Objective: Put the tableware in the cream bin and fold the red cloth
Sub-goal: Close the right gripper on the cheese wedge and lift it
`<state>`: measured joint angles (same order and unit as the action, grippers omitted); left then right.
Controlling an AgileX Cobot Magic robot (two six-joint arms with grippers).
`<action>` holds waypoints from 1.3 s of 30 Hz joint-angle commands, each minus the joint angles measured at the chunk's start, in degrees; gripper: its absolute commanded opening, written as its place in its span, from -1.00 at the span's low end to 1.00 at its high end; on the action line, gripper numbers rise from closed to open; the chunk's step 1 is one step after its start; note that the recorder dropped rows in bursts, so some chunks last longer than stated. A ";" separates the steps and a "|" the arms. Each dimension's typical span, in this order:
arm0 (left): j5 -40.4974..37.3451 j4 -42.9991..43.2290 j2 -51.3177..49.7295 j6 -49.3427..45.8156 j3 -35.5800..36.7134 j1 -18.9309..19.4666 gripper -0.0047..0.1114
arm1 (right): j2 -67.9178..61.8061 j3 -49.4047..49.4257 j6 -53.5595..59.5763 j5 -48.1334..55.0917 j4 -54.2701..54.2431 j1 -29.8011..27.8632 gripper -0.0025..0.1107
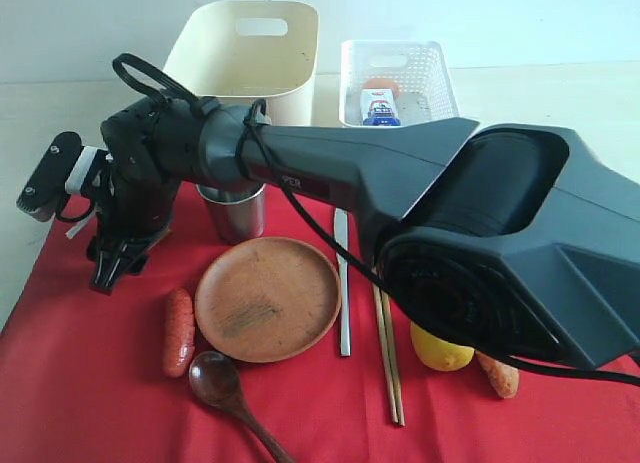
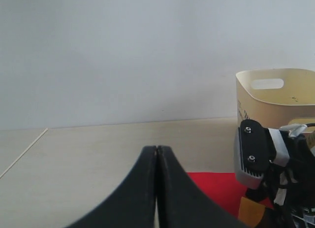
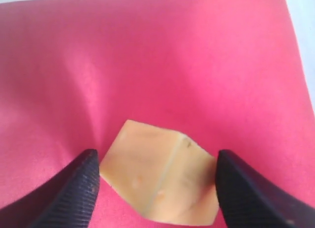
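Scarlet and smooth, the red cloth (image 1: 80, 383) carries a round wooden plate (image 1: 267, 298), a dull steel cup (image 1: 238, 215) just behind it, a slim metal knife (image 1: 344, 303), thin chopsticks (image 1: 390, 363) and a dark glossy spoon (image 1: 215, 375). All lie outside the rounded cream bin (image 1: 235, 53) at the back. The right gripper (image 3: 157, 161) has its ribbed black fingers (image 3: 81, 183) spread either side of a pale cheese wedge (image 3: 162, 188) lying on the cloth. The left gripper (image 2: 156, 149) is pressed together, empty.

One cup (image 1: 232, 211), one plate (image 1: 267, 298), one spoon (image 1: 222, 381), one knife (image 1: 343, 293), one lemon (image 1: 441, 349), two chopsticks (image 1: 389, 358).
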<state>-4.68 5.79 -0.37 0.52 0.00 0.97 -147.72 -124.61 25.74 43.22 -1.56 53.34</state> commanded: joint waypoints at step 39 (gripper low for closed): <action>-0.09 0.09 0.37 0.19 0.00 0.06 -0.92 | 7.01 0.25 34.18 4.84 -5.58 -0.03 0.31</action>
<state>-4.68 5.79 -0.37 0.52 0.00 0.97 -140.90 -124.50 60.39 49.07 -7.79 53.34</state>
